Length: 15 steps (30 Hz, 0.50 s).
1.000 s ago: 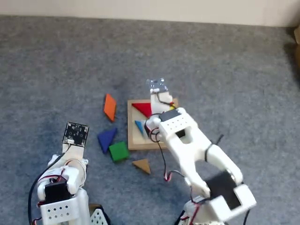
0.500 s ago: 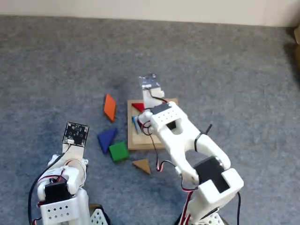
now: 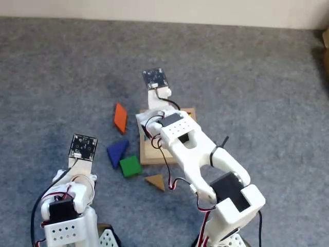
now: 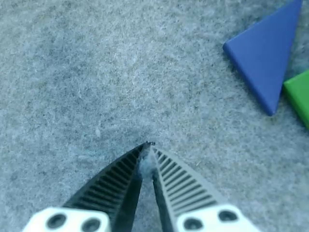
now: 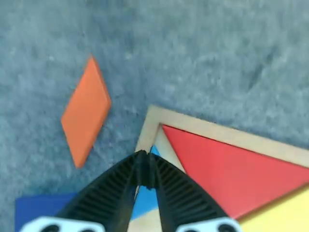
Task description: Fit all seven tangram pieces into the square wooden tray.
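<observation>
At the left, my left pincer sat pinched shut on nothing, low over the grey bench. Next came the blue triangle, just beside the green square. The orange parallelogram lay farther back. A tan triangle lay by the square wooden tray, which held a red triangle, a yellow piece and a light-blue piece. My right pincer hung closed over the tray's left corner.

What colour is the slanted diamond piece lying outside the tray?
Orange. The diamond piece shows best in the right wrist view.
</observation>
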Available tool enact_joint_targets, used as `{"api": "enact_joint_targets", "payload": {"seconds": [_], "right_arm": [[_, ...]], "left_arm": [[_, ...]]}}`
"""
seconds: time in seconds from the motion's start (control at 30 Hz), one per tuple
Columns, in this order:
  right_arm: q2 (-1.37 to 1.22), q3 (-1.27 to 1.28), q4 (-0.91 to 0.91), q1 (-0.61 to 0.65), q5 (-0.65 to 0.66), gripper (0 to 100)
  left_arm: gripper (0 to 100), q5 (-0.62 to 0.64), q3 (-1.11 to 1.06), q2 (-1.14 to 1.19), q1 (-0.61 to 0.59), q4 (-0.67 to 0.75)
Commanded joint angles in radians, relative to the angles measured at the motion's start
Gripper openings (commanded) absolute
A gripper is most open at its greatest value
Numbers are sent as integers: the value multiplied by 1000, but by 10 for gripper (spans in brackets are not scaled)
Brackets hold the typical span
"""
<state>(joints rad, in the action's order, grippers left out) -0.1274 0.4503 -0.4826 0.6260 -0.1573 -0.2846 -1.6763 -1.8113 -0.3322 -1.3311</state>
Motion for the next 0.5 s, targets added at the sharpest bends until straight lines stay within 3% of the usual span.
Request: {"api": "enact_joint_targets", "payload": {"seconds": [0.0, 0.2, 0.47], "right_arm": [[53, -5, 22, 7, 5, 19], [260, 90, -67, -31, 8, 19], [676, 403, -74, -128, 11, 19]], "left_arm": [[7, 6, -19, -5, -5, -3], [7, 6, -19, -5, -5, -3], [7, 6, -19, -5, -5, -3]]}}
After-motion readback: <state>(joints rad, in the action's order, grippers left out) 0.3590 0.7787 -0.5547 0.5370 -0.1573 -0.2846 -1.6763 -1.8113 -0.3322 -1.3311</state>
